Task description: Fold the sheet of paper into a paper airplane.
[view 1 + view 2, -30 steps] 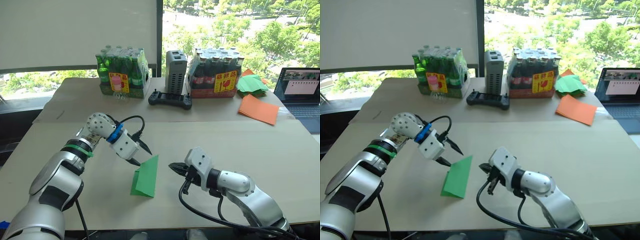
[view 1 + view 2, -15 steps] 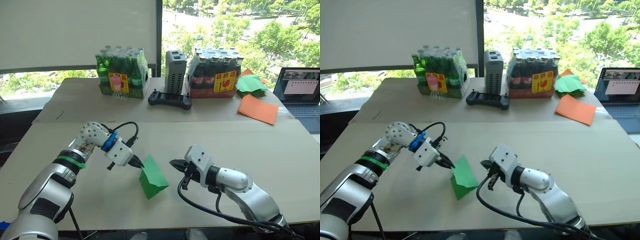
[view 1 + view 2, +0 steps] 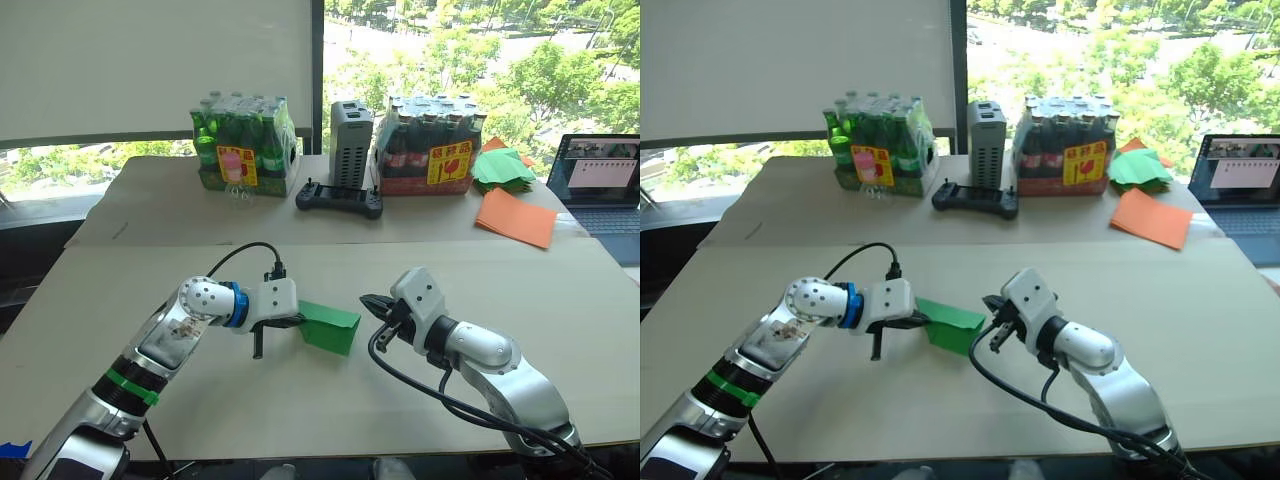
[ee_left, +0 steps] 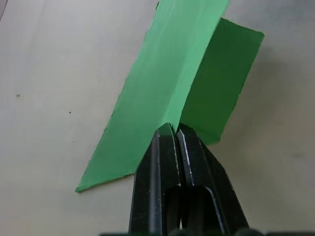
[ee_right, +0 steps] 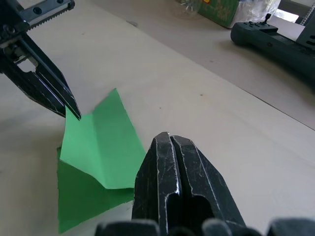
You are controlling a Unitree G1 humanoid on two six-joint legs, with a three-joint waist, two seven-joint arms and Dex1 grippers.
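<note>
The sheet of paper (image 3: pixel 330 327) is bright green and folded along a crease, one flap raised in a low tent over the tan table (image 3: pixel 560 300). My left gripper (image 3: pixel 300 321) is shut on the paper's near-left creased edge; in the left wrist view its fingers (image 4: pixel 162 147) pinch the fold, and the sheet of paper (image 4: pixel 162 93) spreads beyond them. My right gripper (image 3: pixel 366 302) is shut with nothing in it, its tips just off the paper's right edge. The right wrist view shows its fingers (image 5: pixel 165 167) beside the sheet of paper (image 5: pixel 101 142).
At the table's back stand a pack of green bottles (image 3: pixel 245 145), a grey box (image 3: pixel 352 130), a pack of dark bottles (image 3: pixel 430 145) and a black controller (image 3: pixel 340 198). Orange sheets (image 3: pixel 517 218), a green paper stack (image 3: pixel 503 168) and a laptop (image 3: pixel 605 185) lie at the back right.
My left gripper went from open beside the paper to shut on its edge, then swung right, carrying the sheet right and laying it lower. My right gripper rose slightly toward the paper's right edge.
</note>
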